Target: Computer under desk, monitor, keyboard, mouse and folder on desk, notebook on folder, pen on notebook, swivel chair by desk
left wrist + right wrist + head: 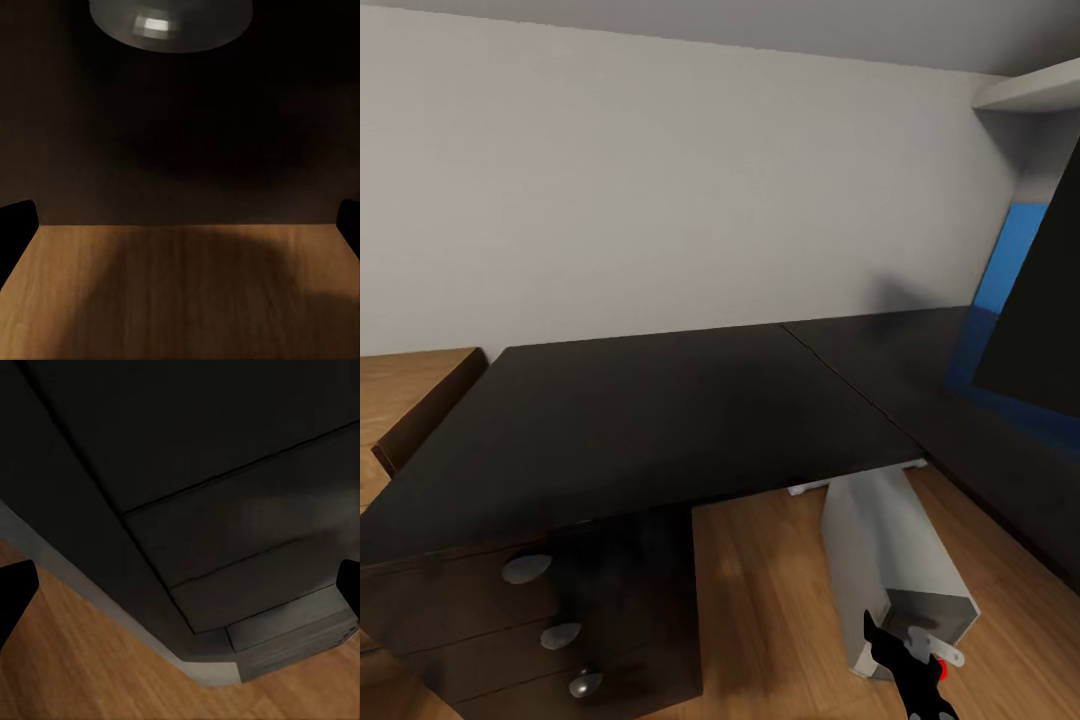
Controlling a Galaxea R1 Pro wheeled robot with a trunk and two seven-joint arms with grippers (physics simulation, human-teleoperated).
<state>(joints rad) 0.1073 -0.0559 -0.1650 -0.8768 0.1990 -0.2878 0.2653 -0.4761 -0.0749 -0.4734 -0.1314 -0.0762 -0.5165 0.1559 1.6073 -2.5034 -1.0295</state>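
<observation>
Facing the bare desk (660,420), both grippers wide and empty.
Monitor (1035,300) and blue folder (1015,250) at three o'clock; white leg (890,560) at five could snag a turning base.

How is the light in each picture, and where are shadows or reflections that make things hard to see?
Head view: even, soft light; the glossy desk top reflects a blue patch at the right, and the drawers lie in shade. Left wrist view: very dark, with one bright glint on a silver knob and a soft shadow on the wooden floor. Right wrist view: dim, dark panels with little contrast.
</observation>
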